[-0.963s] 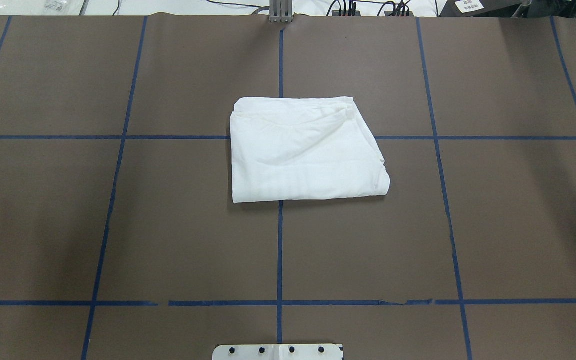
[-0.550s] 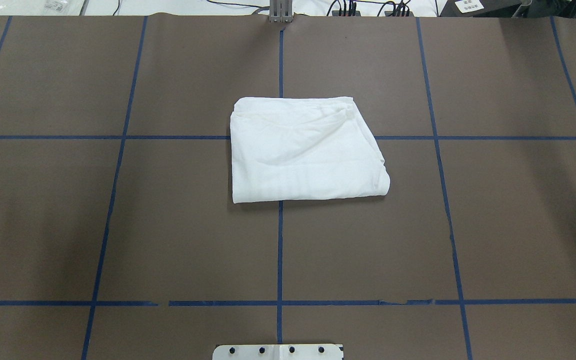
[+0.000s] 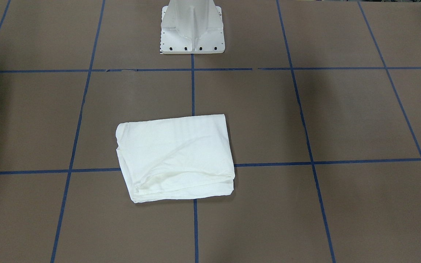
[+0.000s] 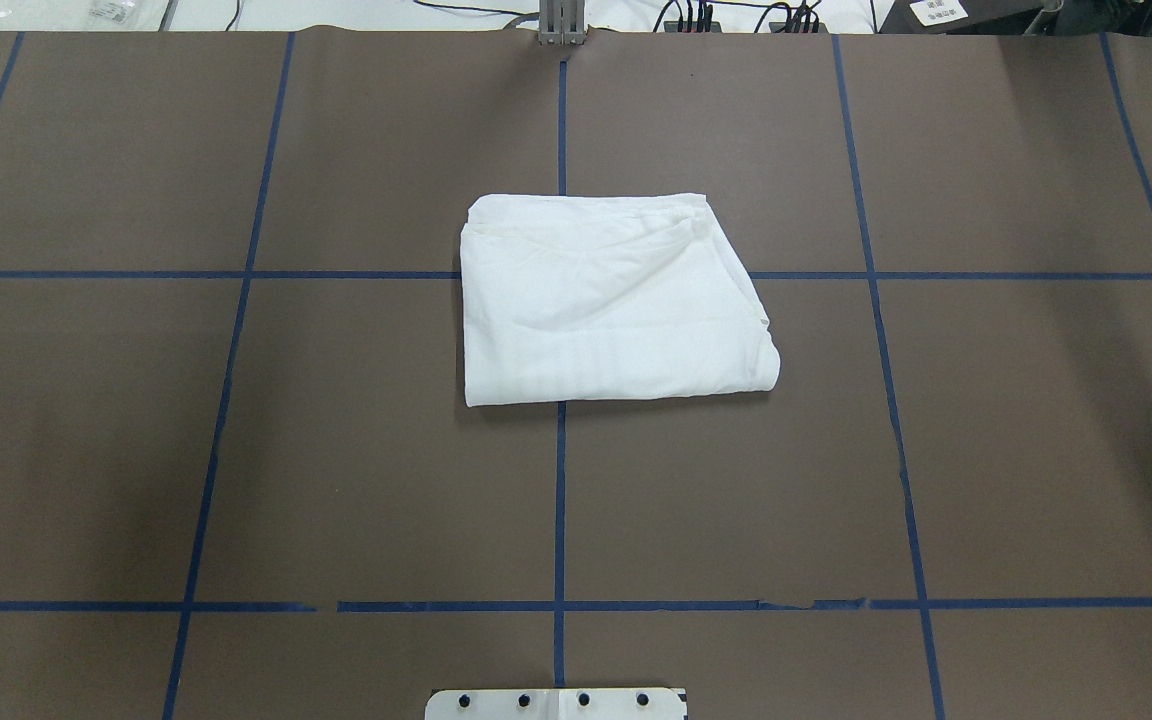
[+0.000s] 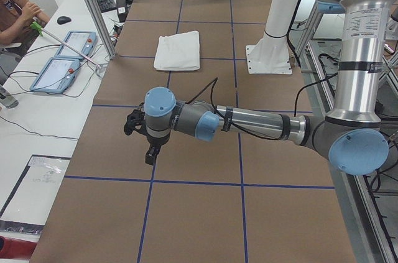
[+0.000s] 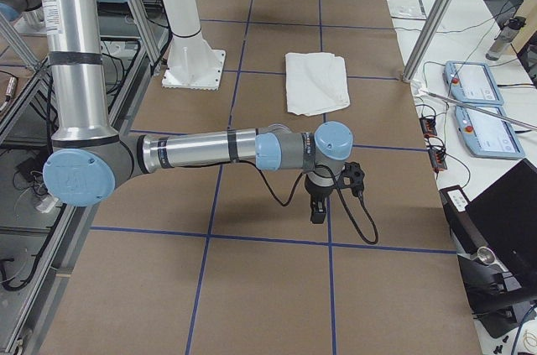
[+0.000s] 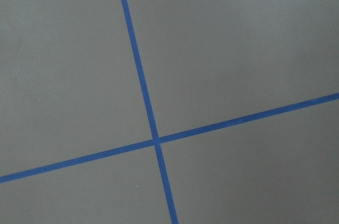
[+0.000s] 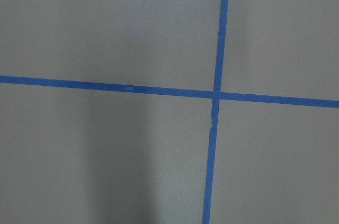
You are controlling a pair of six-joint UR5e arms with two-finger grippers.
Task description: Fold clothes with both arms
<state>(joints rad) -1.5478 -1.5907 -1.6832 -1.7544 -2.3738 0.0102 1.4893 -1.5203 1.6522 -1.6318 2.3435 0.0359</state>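
Fingers: left gripper (image 5: pixel 150 156) and right gripper (image 6: pixel 318 208) each hang over bare table (image 4: pixel 986 450) with no cloth in them; whether they are open or closed I cannot tell from the side views.
Shirt: the shirt (image 4: pixel 606 300) lies folded mid-table across the tape lines (image 4: pixel 559 480), well apart from both grippers.
Risk: its right edge looks slanted and layered, so a one-sided pinch there would probably drag the folds apart.
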